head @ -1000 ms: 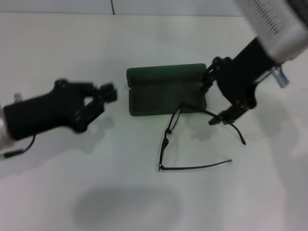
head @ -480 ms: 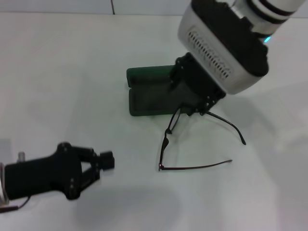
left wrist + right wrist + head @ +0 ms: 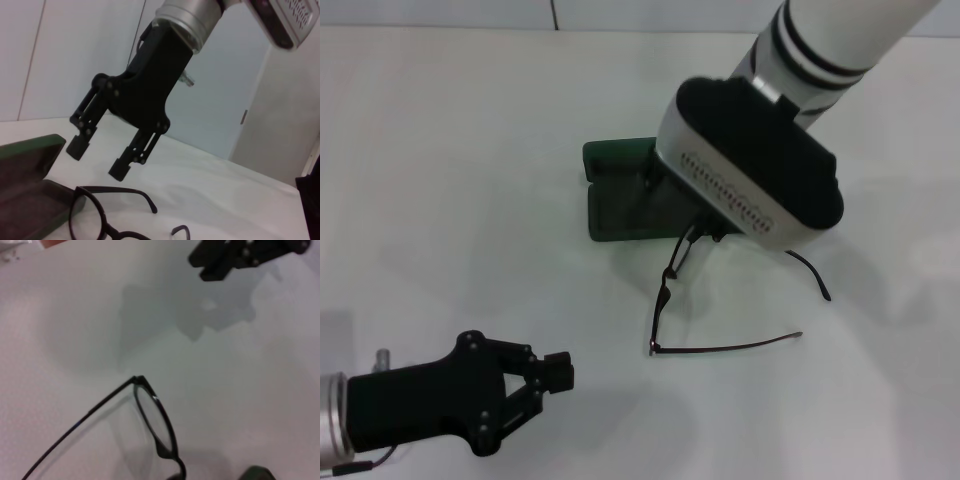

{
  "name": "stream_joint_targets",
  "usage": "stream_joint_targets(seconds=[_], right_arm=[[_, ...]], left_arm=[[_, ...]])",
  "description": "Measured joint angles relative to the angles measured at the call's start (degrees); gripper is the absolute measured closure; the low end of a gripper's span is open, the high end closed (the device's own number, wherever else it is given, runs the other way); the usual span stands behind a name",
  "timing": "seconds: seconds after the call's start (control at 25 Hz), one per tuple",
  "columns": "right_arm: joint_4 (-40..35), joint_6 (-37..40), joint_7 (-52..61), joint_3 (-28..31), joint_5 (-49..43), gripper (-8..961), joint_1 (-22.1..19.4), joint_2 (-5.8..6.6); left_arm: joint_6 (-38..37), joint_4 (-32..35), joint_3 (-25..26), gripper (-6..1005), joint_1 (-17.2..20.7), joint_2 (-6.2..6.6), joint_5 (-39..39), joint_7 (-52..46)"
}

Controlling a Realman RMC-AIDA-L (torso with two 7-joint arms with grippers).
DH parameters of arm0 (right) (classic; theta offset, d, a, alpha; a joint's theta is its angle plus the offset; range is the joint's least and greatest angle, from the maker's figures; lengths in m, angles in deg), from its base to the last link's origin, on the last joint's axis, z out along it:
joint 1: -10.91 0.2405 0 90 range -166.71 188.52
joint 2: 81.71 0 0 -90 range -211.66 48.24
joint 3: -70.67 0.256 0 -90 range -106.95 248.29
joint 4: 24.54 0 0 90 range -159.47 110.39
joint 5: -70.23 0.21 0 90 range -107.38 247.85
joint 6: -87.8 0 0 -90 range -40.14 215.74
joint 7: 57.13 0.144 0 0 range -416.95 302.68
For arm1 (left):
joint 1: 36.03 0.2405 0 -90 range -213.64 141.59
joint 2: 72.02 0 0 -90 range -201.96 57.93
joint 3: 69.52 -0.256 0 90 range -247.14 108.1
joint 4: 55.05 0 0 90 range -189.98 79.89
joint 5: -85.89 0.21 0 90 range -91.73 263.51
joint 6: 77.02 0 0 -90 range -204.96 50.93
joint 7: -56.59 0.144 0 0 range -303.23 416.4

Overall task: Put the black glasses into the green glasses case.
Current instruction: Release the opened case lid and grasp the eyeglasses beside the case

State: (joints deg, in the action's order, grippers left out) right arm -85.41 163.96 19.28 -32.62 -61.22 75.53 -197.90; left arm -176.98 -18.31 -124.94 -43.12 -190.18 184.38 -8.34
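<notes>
Black glasses [image 3: 665,295] are lying open beside the green glasses case [image 3: 620,205]. Right gripper [image 3: 97,160] is hovering directly above them, fingers spread and empty; left gripper [image 3: 555,375], nearly closed and empty, is sitting well apart.

Even, bright overhead light washes the white table [image 3: 440,150]; soft grey shadows pool at lower centre. The wrist views look slightly soft, perhaps from motion blur.

Right arm first: a fat white tube ringed with two black bands, ending in a silver-white wrist block with a black cap and a row of small vent slots. Its pincer [image 3: 100,160] is matte black, linkage bars on visible pivot pins, below a brushed metal collar. The left pincer [image 3: 552,372] is black too, with a silver cuff and a thin black cable.
</notes>
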Motion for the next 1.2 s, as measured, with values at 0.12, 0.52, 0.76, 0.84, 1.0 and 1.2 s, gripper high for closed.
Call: stream_joint_targets(seconds=[0.12, 0.52, 0.76, 0.84, 1.0, 1.2], right_arm=[[0.1, -1.1, -0.3, -2.5, 0.9, 322, 0.1, 0.00], [0.3, -2.8, -1.2, -7.9, 4.1, 326, -0.4, 0.00], [1.9, -4.8, -1.1, -12.6, 5.7, 346, -0.4, 0.01], [2.1, -4.9, -0.8, -13.6, 5.8, 352, -0.5, 0.00], [2.6, -4.9, -0.6, -13.9, 5.8, 365, -0.6, 0.00], [2.9, -4.9, -0.3, -13.9, 5.4, 382, -0.6, 0.00]], left_arm=[[0.0, -1.6, 0.1, 922, -0.3, -0.02, 0.0, 0.9], [-0.1, -2.1, 0.3, 926, 0.2, -0.14, 0.0, 2.4], [-0.1, -4.0, 0.4, 928, 0.1, -0.23, 0.0, 4.1], [-0.1, -4.4, 0.4, 929, 0.1, -0.23, 0.0, 4.5], [0.0, -4.4, 0.4, 931, 0.2, -0.23, 0.0, 4.6], [0.3, -4.5, 0.4, 933, 0.2, -0.23, 0.0, 4.6]])
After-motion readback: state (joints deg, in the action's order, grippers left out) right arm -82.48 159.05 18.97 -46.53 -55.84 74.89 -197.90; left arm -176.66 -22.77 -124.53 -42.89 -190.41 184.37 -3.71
